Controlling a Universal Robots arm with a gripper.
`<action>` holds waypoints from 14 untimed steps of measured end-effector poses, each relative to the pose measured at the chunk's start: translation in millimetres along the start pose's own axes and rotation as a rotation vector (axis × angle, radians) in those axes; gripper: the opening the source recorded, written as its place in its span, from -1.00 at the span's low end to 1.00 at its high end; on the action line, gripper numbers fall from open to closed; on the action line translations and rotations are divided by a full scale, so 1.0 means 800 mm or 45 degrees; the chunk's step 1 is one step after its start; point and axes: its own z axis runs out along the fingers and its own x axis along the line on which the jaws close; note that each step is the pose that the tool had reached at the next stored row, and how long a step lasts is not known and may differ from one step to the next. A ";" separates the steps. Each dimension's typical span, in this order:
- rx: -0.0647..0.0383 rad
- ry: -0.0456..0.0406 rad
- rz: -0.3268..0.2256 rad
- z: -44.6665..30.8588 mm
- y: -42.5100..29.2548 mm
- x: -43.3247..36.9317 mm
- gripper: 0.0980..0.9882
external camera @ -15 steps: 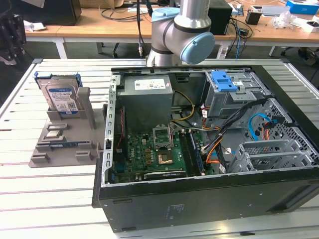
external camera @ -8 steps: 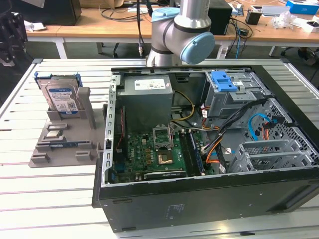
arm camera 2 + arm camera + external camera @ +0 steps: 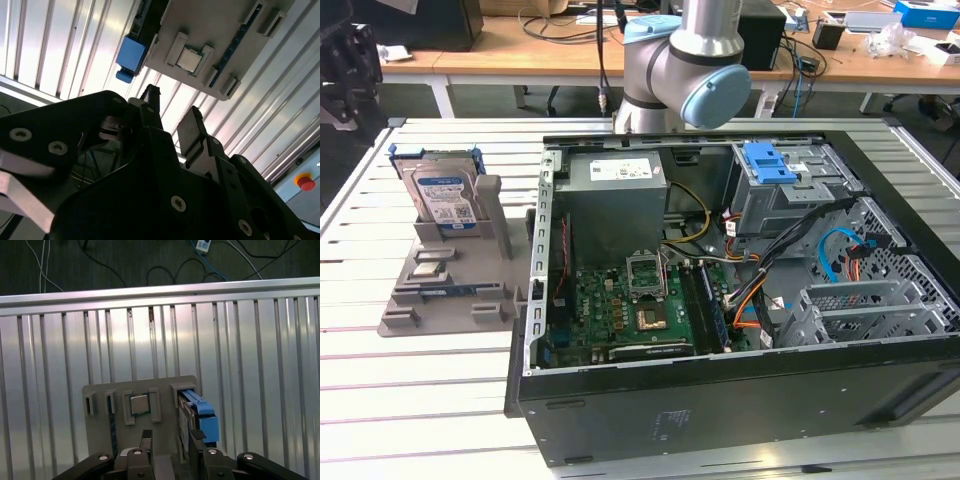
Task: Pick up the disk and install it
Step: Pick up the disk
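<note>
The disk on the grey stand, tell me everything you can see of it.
The disk is a silver metal hard drive with a white-and-blue label, edged by a blue plastic carrier frame. It stands on edge in the grey holder, at the exterior view's left of the computer case. Only the holder touches it.

Count, exterior view: 1 disk (image 3: 442, 190), 1 grey holder (image 3: 450, 295), 1 PC case (image 3: 720, 420). Inside it: 1 mobo (image 3: 620, 310), 1 grey PSU box (image 3: 615, 190), 1 blue latch piece (image 3: 767, 160). Also 1 robot arm (image 3: 685, 60), 1 slatted table (image 3: 420, 400). First wrist view: 1 gripper (image 3: 171, 434) w/ 2 fingers (image 3: 146, 440), 1 CPU chip (image 3: 138, 404). Second wrist view: 1 red button (image 3: 305, 181).
</note>
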 end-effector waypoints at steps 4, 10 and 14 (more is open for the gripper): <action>-0.001 0.000 0.000 0.0017 -0.0044 -0.003 -0.28; -0.002 0.000 0.000 0.0128 -0.0100 -0.006 -0.28; -0.002 0.001 0.000 0.0153 -0.0141 -0.020 -0.28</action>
